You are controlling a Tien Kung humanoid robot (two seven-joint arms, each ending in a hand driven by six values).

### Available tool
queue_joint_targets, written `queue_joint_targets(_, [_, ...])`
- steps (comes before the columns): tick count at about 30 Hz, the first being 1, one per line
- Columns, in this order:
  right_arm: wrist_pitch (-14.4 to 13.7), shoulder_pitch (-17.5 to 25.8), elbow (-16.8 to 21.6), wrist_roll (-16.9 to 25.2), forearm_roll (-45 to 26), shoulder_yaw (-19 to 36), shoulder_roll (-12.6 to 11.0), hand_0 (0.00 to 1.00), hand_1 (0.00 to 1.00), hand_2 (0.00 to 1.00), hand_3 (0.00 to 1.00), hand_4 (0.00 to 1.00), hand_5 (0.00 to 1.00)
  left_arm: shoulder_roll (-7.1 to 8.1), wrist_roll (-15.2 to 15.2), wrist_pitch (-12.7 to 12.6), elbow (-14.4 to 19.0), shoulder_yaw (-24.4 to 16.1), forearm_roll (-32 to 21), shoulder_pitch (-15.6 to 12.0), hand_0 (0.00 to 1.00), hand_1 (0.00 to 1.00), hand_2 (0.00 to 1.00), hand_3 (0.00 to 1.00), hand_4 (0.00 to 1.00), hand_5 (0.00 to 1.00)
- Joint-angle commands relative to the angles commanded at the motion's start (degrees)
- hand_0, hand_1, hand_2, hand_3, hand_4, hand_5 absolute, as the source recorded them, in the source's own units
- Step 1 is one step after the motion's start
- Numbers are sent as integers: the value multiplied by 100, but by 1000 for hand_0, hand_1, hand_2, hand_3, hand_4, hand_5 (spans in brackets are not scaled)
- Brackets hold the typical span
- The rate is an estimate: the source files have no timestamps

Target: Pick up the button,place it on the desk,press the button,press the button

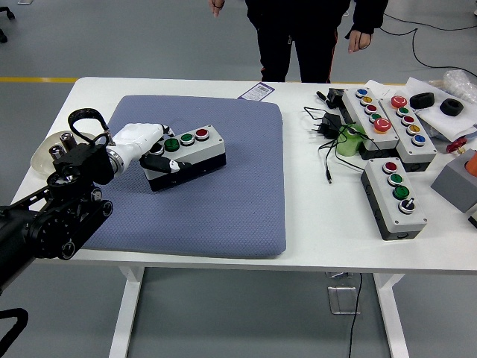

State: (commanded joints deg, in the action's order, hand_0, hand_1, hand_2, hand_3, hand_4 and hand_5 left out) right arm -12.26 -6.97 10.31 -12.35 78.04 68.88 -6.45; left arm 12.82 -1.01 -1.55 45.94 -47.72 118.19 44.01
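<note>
White table [313, 239] is covered at left by blue pad [223, 201]; grey button box [190, 153] rests on pad, gripped at its left end by left hand [145, 145], fingers wrapped around it.

Person [305, 30] cropped above the waist.
</note>
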Motion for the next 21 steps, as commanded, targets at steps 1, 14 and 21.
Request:
queue_joint_targets(1, [0, 0, 0, 0, 4, 3, 0, 746, 686, 706, 579, 181, 125, 21, 58, -61, 15, 29, 14, -10, 6, 47, 100, 314, 805, 610])
queue_joint_targets(14, [-5, -6, 0, 2, -18, 10, 6, 747, 686, 706, 579, 181, 124, 561, 1779, -1221, 229, 544, -566, -219, 6, 42, 98, 304, 810, 623])
queue_joint_targets(21, [-2, 5, 0, -2, 24, 38, 13, 747, 686, 706, 579, 181, 124, 818, 2522, -1702, 269, 1027, -832, -240, 9, 42, 97, 304, 810, 625])
